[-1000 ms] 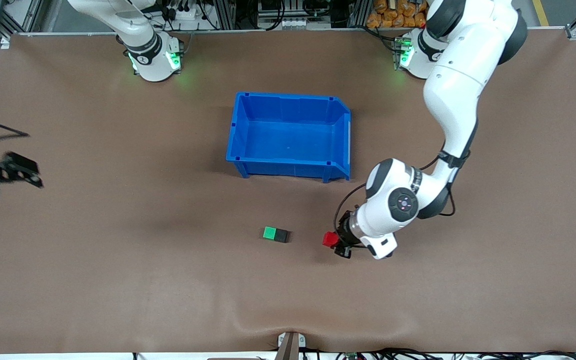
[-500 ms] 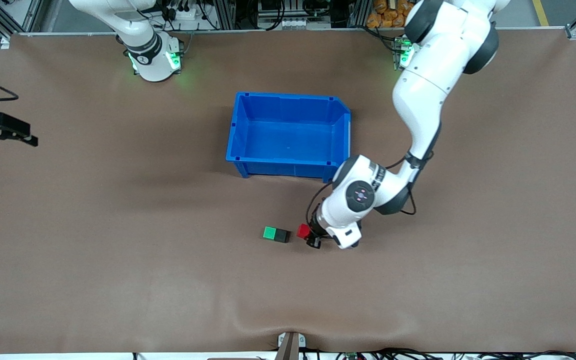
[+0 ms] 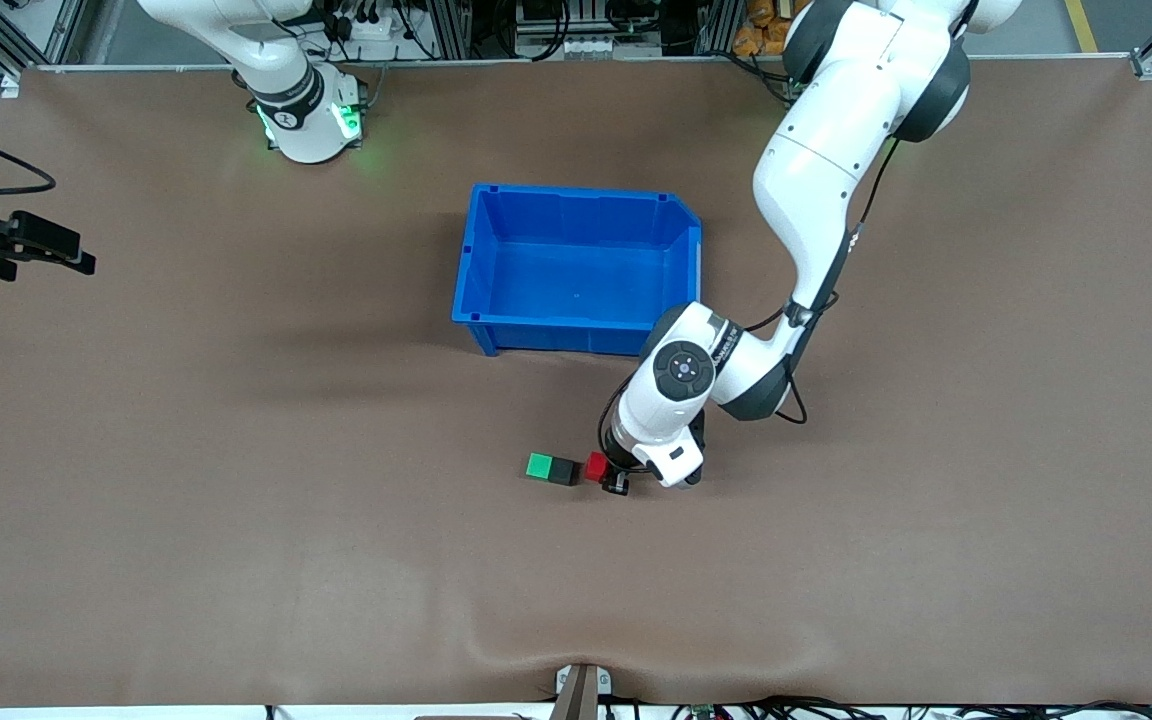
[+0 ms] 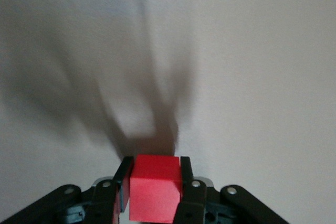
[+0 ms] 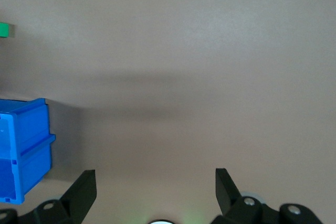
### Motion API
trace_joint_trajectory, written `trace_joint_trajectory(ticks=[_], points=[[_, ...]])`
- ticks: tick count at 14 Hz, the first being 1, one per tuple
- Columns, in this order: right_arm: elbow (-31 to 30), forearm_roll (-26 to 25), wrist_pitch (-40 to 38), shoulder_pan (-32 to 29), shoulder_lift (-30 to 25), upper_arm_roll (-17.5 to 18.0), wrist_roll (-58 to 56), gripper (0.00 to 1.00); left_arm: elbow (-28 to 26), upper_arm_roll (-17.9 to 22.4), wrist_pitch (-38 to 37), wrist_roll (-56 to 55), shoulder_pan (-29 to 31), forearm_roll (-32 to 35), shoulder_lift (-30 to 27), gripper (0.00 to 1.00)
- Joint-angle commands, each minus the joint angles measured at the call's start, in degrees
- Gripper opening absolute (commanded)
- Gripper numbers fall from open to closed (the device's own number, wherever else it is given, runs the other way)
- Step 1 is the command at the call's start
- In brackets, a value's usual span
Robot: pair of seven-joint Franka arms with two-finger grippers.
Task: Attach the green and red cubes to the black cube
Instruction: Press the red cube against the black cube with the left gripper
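In the front view you see the left pincer [image 3: 608, 474] clamping the red cube [image 3: 595, 466] just beside the black cube [image 3: 563, 470], which touches the green cube [image 3: 539, 465] on the worktop [image 3: 236, 520], nearer the camera than the blue bin [image 3: 481, 300]. The right pincer [image 3: 31, 250] waits over the right arm's end.

Your left wrist view shows fingers [image 4: 122, 187] squeezing the red cube [image 4: 153, 187].

Your right wrist view shows its fingers [image 5: 84, 190] spread wide.

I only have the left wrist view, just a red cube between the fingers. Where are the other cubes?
Observer: The black cube sits on the table right beside the red cube, with the green cube already against its other face.
Operator: Is the red one touching black?
Observer: The front view shows them very close; I cannot tell contact.
Operator: And the other arm?
Observer: The right pincer is open and waits at the right arm's end of the table, away from the cubes.
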Motion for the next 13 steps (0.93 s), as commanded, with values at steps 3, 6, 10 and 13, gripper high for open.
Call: trace_joint_trajectory(ticks=[3, 6, 10, 13], points=[[0.90, -0.34, 0.08, 0.02, -0.74, 0.14, 1.04, 1.00, 4.73, 0.92, 1.18, -1.05, -0.69, -0.98, 3.47, 0.00], [1.08, -1.74, -0.36, -0.59, -0.82, -0.30, 0.95, 1.00, 4.64, 0.83, 0.65, -0.70, -1.30, -1.07, 3.91, 0.00], [2.39, -5.44, -4.49, -0.59, -1.17, -0.38, 1.30, 1.00, 4.29, 0.92, -1.37, -0.61, -1.48, -1.07, 4.00, 0.00], [2.31, -4.48, -4.67, -1.65, -1.00, -0.30, 2.70, 1.00, 4.29, 0.83, -2.77, -0.52, -2.01, -1.07, 4.00, 0.01]])
